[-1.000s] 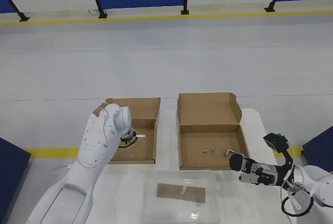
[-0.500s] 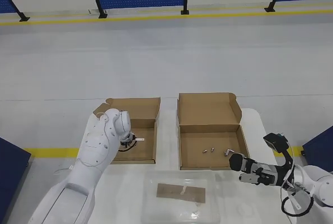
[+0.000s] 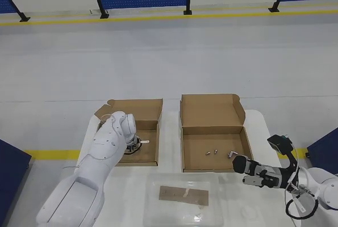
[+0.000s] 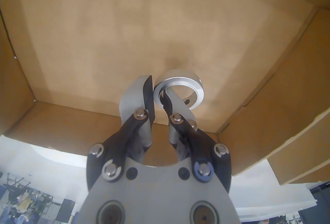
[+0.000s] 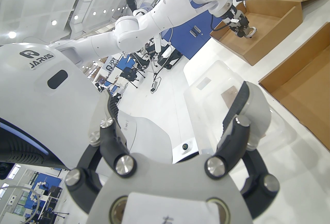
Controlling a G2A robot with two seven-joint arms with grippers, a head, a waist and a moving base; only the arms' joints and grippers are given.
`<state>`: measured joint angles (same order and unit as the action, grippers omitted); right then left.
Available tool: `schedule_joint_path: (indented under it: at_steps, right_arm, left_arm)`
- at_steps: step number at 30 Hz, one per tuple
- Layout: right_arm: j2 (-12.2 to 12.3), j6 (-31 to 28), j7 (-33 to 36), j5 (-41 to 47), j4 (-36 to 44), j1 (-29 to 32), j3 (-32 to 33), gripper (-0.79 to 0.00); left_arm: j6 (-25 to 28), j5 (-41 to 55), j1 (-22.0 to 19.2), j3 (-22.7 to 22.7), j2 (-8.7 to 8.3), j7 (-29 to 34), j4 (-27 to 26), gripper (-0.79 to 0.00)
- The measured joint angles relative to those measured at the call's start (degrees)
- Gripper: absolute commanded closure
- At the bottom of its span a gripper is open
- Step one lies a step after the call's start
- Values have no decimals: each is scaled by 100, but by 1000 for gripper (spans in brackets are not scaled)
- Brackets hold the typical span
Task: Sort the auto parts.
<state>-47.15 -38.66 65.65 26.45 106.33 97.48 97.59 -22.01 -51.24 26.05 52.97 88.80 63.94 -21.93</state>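
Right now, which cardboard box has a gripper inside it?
The left box: the left gripper pinches a metal ring there; the right box holds small parts.

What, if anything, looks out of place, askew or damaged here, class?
Nothing stands out. The left gripper pinches the metal ring by its wall inside the left box; small parts lie in the right box.

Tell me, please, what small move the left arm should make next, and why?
Probably open the left tool to release: it pinches the wall of the metal ring low inside the left cardboard box, seemingly just above the floor.
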Motion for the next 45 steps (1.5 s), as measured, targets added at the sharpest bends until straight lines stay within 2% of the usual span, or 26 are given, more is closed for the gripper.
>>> schedule_joint_path:
  at_steps: [11, 27, 32, 41, 45]
  right_arm:
    - [0, 0, 0, 0, 0, 0, 0, -785]
    - [0, 0, 0, 0, 0, 0, 0, -785]
    - [0, 0, 0, 0, 0, 0, 0, -785]
    - [0, 0, 0, 0, 0, 0, 0, -785]
    - [0, 0, 0, 0, 0, 0, 0, -785]
  left_arm:
    - [99, 121, -199, -123, 226, -170, 559, 0]
    - [164, 207, -310, -163, 375, -316, 916, 0]
    - [198, 228, -339, -159, 393, -319, 966, -172]
    - [362, 307, -409, -116, 388, -217, 1002, -256]
    - [430, 274, -473, -120, 369, -110, 998, -342]
